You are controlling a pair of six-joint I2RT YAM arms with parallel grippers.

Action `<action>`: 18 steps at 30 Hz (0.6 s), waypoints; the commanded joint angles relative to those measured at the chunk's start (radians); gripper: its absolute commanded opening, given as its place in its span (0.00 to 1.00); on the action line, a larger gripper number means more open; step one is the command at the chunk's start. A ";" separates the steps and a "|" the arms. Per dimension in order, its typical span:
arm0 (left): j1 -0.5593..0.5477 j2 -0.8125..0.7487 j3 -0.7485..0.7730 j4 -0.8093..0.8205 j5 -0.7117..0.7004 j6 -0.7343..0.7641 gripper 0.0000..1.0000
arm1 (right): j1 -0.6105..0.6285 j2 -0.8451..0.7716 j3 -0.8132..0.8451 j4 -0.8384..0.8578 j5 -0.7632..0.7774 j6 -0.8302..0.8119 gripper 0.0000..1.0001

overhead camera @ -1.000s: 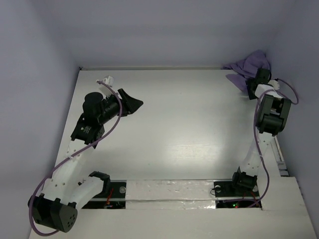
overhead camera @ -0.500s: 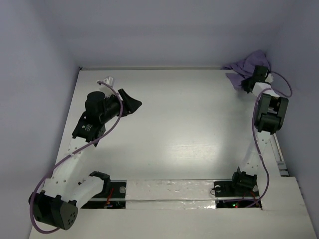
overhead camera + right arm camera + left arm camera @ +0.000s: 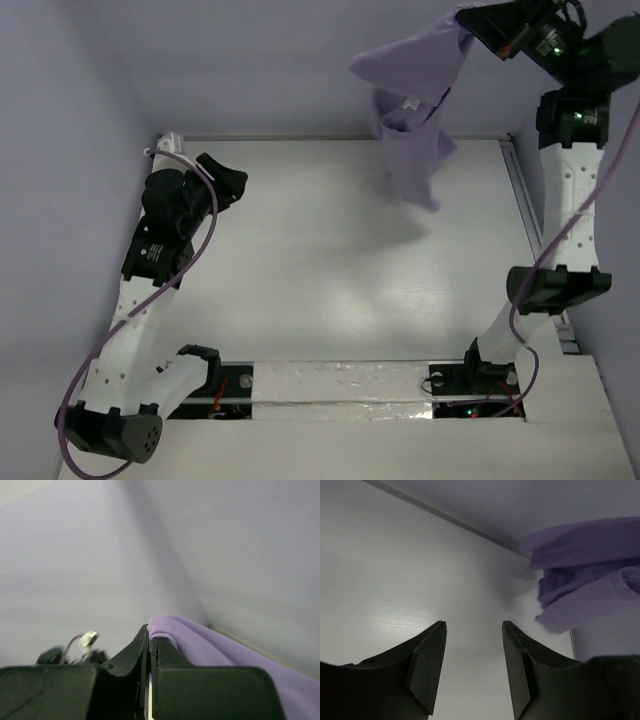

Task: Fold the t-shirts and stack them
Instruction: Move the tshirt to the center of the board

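Top external: right fingers (image 3: 478, 20) clamp the t-shirt (image 3: 415, 110) aloft near the far table (image 3: 320, 300) edge; left fingers (image 3: 225, 185) parted, empty.

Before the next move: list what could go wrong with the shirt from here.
1. The right gripper pinches only a thin fold of the t-shirt, held high; it could slip out.
2. The t-shirt hangs bunched, so it may land crumpled on the table.
3. The left gripper is open and far off, unable to help spread it.
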 commanded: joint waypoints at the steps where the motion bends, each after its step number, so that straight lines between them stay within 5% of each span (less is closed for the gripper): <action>1: 0.005 -0.027 0.056 0.005 -0.058 -0.017 0.46 | -0.032 -0.064 -0.033 0.194 -0.272 0.151 0.00; 7: 0.005 -0.012 0.039 0.012 -0.055 -0.022 0.52 | -0.080 -0.184 -0.729 0.913 -0.433 0.517 0.00; 11: 0.005 -0.007 -0.065 0.018 -0.020 -0.017 0.56 | -0.149 -0.212 -1.235 0.963 -0.348 0.437 0.00; 18: -0.066 0.127 -0.295 0.058 0.030 0.038 0.56 | -0.149 -0.130 -1.416 0.810 -0.265 0.235 0.00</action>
